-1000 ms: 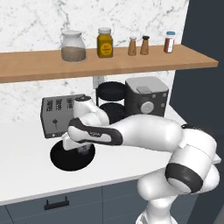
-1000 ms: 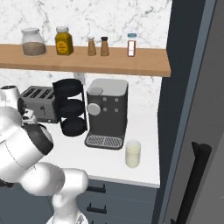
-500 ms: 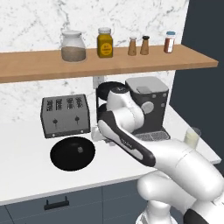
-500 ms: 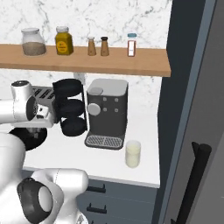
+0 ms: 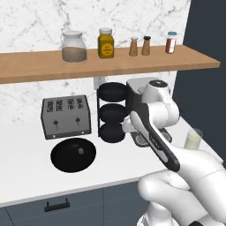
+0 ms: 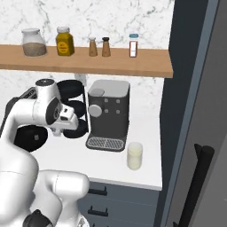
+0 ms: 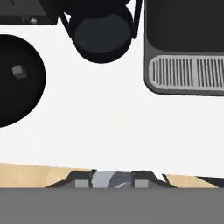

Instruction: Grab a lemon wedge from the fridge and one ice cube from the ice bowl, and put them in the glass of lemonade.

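Note:
My gripper (image 7: pixel 111 178) hovers over the white counter in front of the coffee machine, shut on a small pale grey ice cube (image 7: pixel 112 180) that shows between the fingertips. The hand (image 5: pixel 128 127) hangs beside the black tiered rack. The ice bowl (image 5: pixel 73 154), black and round, lies to the left with one cube (image 7: pixel 17 71) in it. The glass of lemonade (image 6: pixel 135 155) stands to the right of the coffee machine's drip tray, well away from the gripper. The dark grey fridge (image 6: pixel 188 97) with its black bar handle (image 6: pixel 198 181) rises at the right. The lemon wedge is out of view.
A toaster (image 5: pixel 66 115) stands behind the bowl, a black tiered rack (image 5: pixel 111 115) beside it, then the coffee machine (image 6: pixel 108 113). A wooden shelf (image 5: pixel 110 62) with jars and shakers hangs above. The counter's front edge runs just below the bowl.
The arm has swung right, from over the black bowl to in front of the rack and coffee machine. The grip has stayed the same.

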